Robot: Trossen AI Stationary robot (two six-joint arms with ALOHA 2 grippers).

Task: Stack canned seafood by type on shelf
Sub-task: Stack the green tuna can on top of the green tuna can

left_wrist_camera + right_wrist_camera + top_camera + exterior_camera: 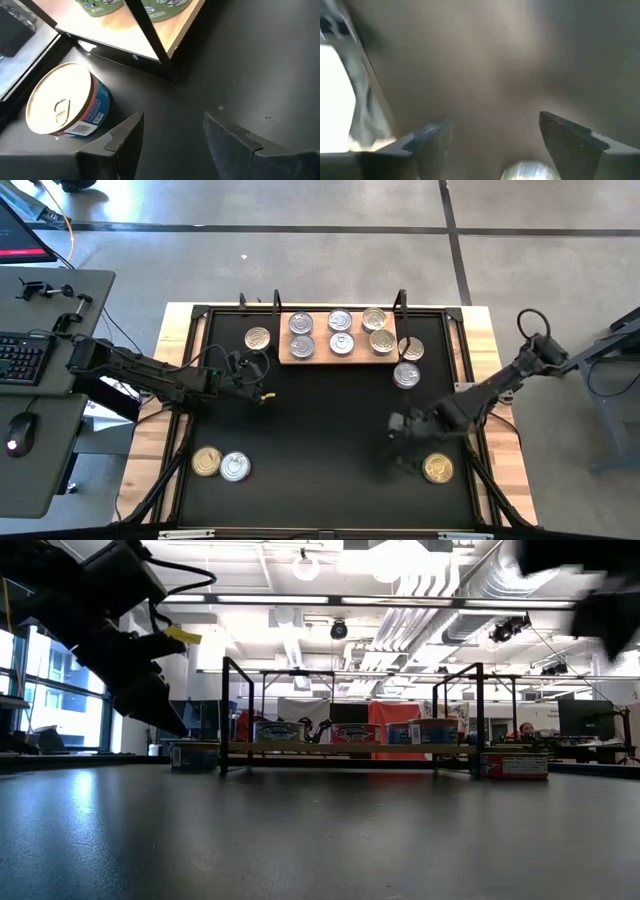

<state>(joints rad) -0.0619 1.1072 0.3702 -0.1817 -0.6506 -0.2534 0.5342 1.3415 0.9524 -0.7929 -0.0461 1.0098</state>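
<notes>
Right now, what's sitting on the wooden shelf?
Six cans stand on the shelf in two rows of three: four silver-lidded ones at left and middle, two gold-lidded ones at the right end. Whether any are stacked cannot be told from above.

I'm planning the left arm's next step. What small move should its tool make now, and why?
Probably ease the left tool sideways toward the gold-lidded tin and centre on it. The tool is open and empty over the black mat, and that tin stands loose just off the shelf rather than on it.

Gold-lidded, blue-and-red-labelled can (65, 102) beside pale tan shelf (180, 30)
</notes>
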